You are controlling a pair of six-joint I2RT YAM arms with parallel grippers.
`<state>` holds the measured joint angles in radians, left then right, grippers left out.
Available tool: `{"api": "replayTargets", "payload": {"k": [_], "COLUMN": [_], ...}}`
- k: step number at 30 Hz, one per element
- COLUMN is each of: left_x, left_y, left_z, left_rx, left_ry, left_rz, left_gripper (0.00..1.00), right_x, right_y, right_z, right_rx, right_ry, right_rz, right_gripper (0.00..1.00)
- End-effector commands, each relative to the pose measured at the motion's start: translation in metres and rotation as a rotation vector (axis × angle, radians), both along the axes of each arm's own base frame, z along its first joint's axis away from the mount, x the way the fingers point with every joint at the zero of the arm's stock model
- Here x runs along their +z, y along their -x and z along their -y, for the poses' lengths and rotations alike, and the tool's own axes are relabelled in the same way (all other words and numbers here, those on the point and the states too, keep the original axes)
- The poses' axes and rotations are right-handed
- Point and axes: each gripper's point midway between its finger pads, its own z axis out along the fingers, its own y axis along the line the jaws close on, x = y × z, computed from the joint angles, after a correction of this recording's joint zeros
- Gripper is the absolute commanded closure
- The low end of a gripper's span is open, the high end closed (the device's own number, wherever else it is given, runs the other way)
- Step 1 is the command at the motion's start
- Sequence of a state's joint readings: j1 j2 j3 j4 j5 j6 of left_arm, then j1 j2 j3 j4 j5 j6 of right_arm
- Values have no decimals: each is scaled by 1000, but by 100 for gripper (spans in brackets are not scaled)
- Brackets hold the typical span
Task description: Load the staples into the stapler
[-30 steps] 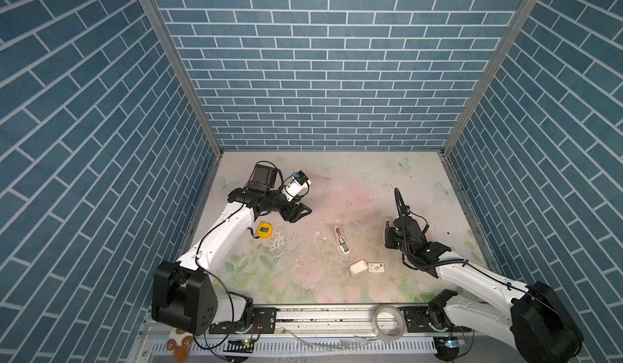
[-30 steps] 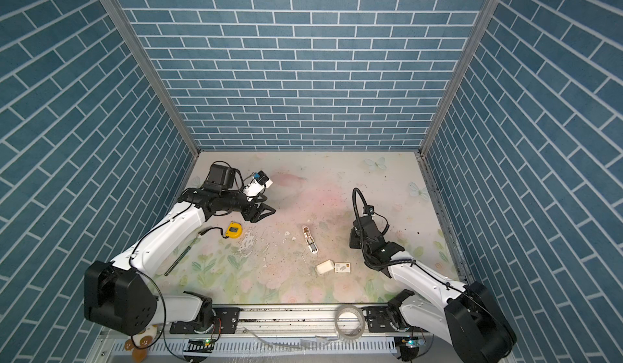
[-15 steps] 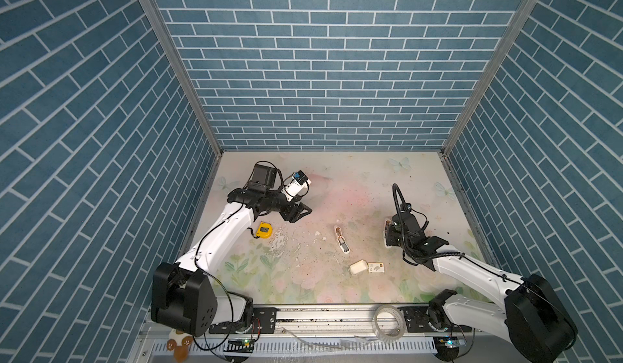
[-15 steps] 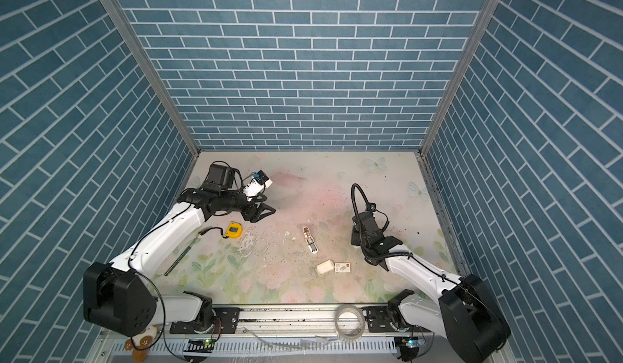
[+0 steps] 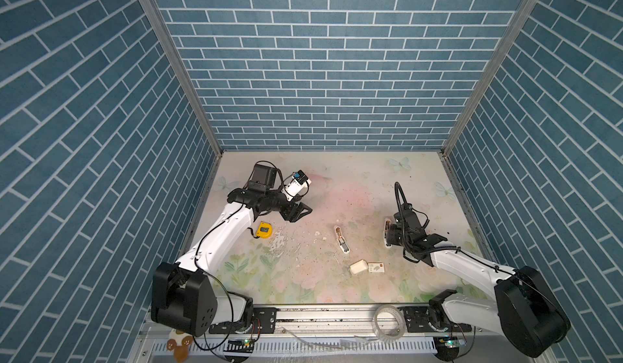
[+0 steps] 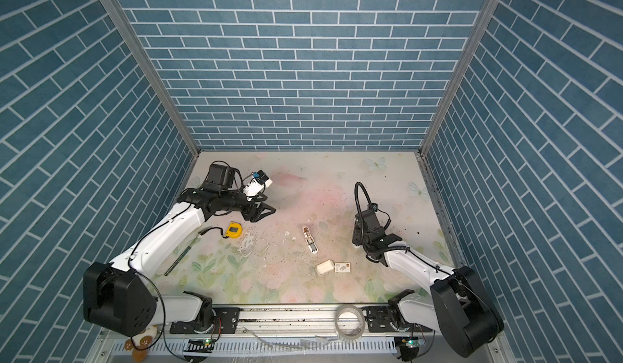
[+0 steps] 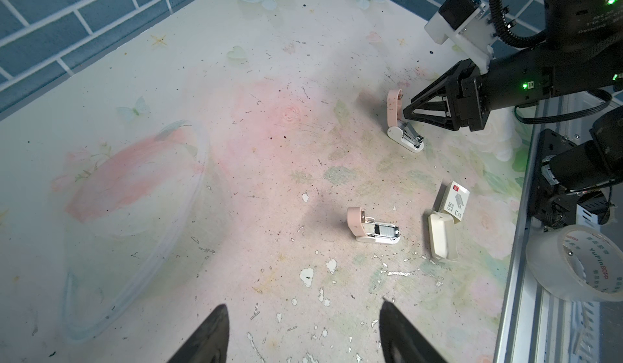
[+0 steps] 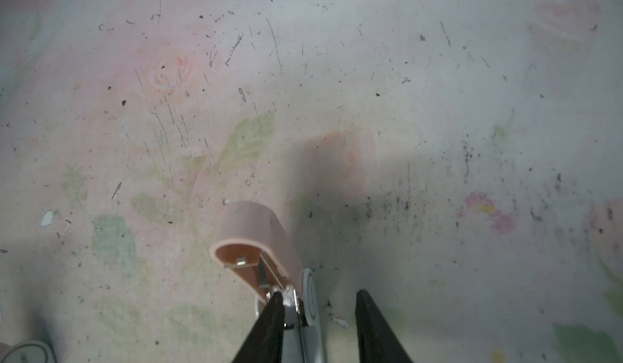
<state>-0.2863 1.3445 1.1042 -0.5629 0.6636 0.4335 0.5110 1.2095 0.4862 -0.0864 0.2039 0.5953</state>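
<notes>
Over the floral table (image 5: 337, 182), the left gripper (image 5: 301, 211) hangs at far left, jaws wide apart and empty. At right, the right gripper (image 8: 318, 305) straddles an open pink stapler (image 8: 256, 236), jaws apart, one finger (image 8: 269, 317) just above its metal rail. A second open stapler (image 5: 341, 240) lies mid-table, with the white staples carton (image 5: 376, 268) and its tray (image 5: 358, 267) just nearer

Two white robot arms with black joints.
Left arm (image 5: 229, 236) and right arm (image 5: 468, 267): white shells, big black shoulder blocks (image 5: 182, 297), thin black cables looped outside. White camera mount (image 5: 296, 184) with blue patch on left. Ribbed black hose (image 5: 399, 196) and green lights (image 7: 524, 85) on right. Left gripper (image 7: 303, 302) has black pointed fingers (image 7: 215, 337).
</notes>
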Motion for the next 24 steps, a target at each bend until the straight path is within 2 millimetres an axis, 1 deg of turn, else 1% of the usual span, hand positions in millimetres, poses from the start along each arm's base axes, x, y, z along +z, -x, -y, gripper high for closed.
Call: {"api": "replayTargets", "payload": {"k": [1, 5, 24], "left_x": [1, 0, 0], "left_y": [4, 4, 4], "left_z": [-1, -1, -1], "left_rx": [0, -1, 0], "left_ry": [12, 11, 12], "left_rz": [-3, -8, -4], "left_gripper": [29, 29, 28], "right_x": [8, 4, -7], "right_y": [-8, -9, 4], "right_z": [-7, -5, 1], "right_rx": [15, 14, 12], "right_ry": [-28, -18, -3], "right_rz": [13, -2, -52], "right_gripper": [63, 63, 63]}}
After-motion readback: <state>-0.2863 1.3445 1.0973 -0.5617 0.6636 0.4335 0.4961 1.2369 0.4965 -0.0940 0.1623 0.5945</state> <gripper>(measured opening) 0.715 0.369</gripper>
